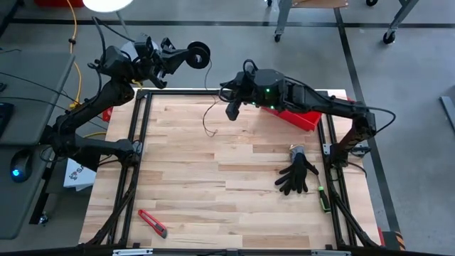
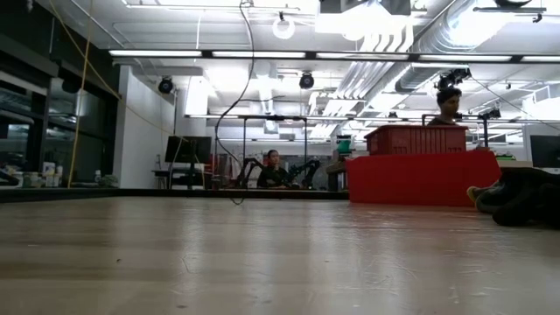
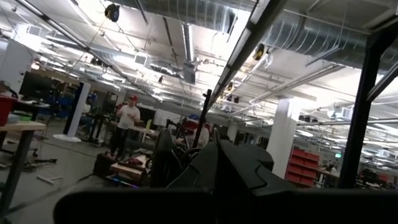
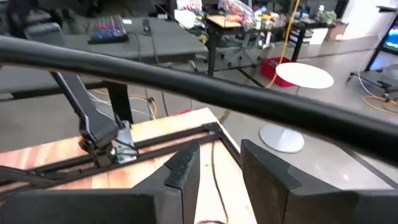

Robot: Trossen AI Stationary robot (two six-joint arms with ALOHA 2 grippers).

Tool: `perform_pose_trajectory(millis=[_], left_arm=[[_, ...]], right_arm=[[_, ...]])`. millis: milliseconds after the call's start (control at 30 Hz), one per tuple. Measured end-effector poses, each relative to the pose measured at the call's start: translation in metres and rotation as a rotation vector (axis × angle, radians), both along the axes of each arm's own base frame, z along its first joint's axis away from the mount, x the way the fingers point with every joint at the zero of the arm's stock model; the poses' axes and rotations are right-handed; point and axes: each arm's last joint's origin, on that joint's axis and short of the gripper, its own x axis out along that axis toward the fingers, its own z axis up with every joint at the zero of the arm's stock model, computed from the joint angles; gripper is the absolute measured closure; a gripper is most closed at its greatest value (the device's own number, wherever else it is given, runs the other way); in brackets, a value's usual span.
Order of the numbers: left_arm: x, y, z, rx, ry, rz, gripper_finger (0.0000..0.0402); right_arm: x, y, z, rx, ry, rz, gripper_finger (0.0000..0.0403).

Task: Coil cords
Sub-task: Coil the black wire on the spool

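Wooden table (image 1: 234, 206) with a butcher-block top is sitting inside a black frame, seen from above; two dark arms are reaching over its far edge. Left gripper (image 1: 183, 59) is hanging beyond the far-left corner, off the table, its jaws clenched on a small round black spool (image 1: 200, 55) held up in the air; the left wrist view is showing the room beyond and dark gripper parts. Right gripper (image 1: 232, 107) is hovering over the far middle of the table; in the right wrist view its two dark fingers (image 4: 184, 169) are standing part-way apart with a thin dark cord (image 4: 216, 180) running between them; whether they are pinching it I cannot tell. From above, that cord (image 1: 207, 117) is dangling just left of the right gripper, its loose end curling down onto the wood; its run up to the spool is too fine to follow. In the low view the cord (image 2: 236, 105) is hanging as a thin line from above to the tabletop.

Red bin (image 1: 298, 116) is sitting at the far right behind the right arm; a black glove (image 1: 297, 174) is lying near the right edge; a red utility knife (image 1: 152, 222) is lying near the front-left corner. People (image 2: 273, 169) are standing in the room beyond.
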Motion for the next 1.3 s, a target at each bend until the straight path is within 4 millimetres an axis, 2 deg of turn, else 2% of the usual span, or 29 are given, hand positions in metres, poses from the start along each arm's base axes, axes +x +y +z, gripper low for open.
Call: perform_pose_trajectory(millis=[433, 800, 1100, 1300], left_arm=[[0.0, 0.0, 0.0, -0.005, 0.004, 0.004, 0.0399], [0.0, 0.0, -0.001, 0.01, 0.009, 0.007, 0.0399], [0.001, 0.0, -0.002, 0.013, 0.018, 0.011, 0.0399], [0.001, 0.001, -0.002, 0.008, 0.025, 0.011, 0.0398]], right_arm=[[-0.015, -0.005, 0.006, -0.001, 0.036, -0.044, 0.0295], [-0.041, -0.004, 0.016, -0.026, 0.095, -0.153, 0.0295], [-0.051, -0.002, 0.003, 0.0, 0.189, -0.19, 0.0295], [-0.069, 0.001, -0.013, 0.063, 0.127, -0.214, 0.0295]])
